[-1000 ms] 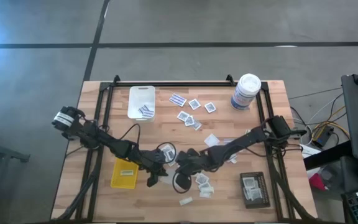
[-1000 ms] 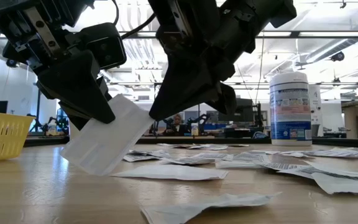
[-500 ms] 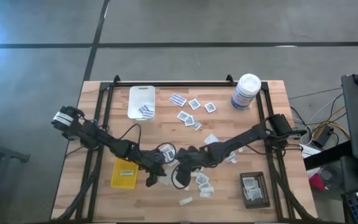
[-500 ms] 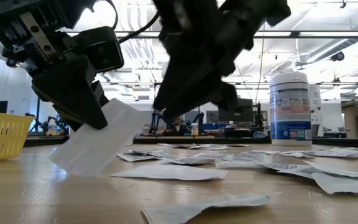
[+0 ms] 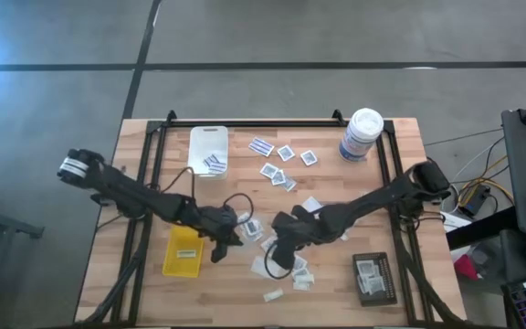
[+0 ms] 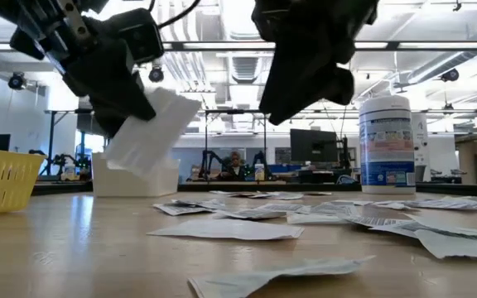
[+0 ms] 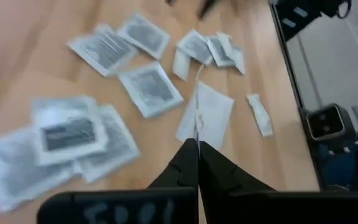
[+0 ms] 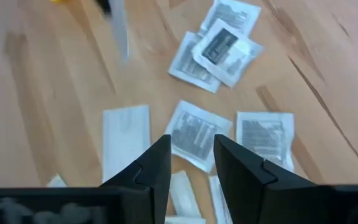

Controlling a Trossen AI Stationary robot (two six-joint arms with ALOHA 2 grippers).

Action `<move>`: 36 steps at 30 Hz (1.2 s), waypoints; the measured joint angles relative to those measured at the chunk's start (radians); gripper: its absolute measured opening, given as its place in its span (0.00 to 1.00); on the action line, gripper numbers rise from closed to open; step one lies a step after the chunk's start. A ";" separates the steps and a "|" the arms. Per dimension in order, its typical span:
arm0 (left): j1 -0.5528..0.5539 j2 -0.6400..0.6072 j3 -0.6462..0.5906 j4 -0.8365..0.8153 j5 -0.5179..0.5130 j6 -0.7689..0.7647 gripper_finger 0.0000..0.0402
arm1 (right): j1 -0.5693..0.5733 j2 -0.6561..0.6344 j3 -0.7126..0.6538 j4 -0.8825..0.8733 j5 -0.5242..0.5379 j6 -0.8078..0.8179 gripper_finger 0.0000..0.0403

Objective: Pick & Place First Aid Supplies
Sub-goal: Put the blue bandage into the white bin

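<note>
**Handover done: packet passes to the left arm**

The right gripper has let go, its fingers now apart above the scattered first aid supplies. The left gripper, clamped on a flat white paper packet, lifts it clear toward the white plastic tray, likely its destination.
</note>
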 joint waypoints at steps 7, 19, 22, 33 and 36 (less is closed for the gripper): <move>0.050 -0.157 0.000 -0.179 -0.134 0.055 0.00 | 0.033 -0.001 -0.031 0.001 0.020 0.016 0.26; 0.174 -0.388 0.000 -0.395 -0.383 0.099 0.00 | 0.069 -0.001 -0.060 0.002 0.068 0.038 0.21; 0.223 -0.425 0.000 -0.411 -0.415 0.120 0.00 | 0.074 -0.001 -0.062 0.003 0.076 0.038 0.20; 0.500 -0.453 0.000 -0.472 -0.460 0.208 0.00 | 0.077 -0.001 -0.085 0.011 0.120 0.087 0.17; 0.577 -0.443 0.000 -0.505 -0.458 0.216 0.00 | 0.077 -0.001 -0.094 0.012 0.125 0.110 0.17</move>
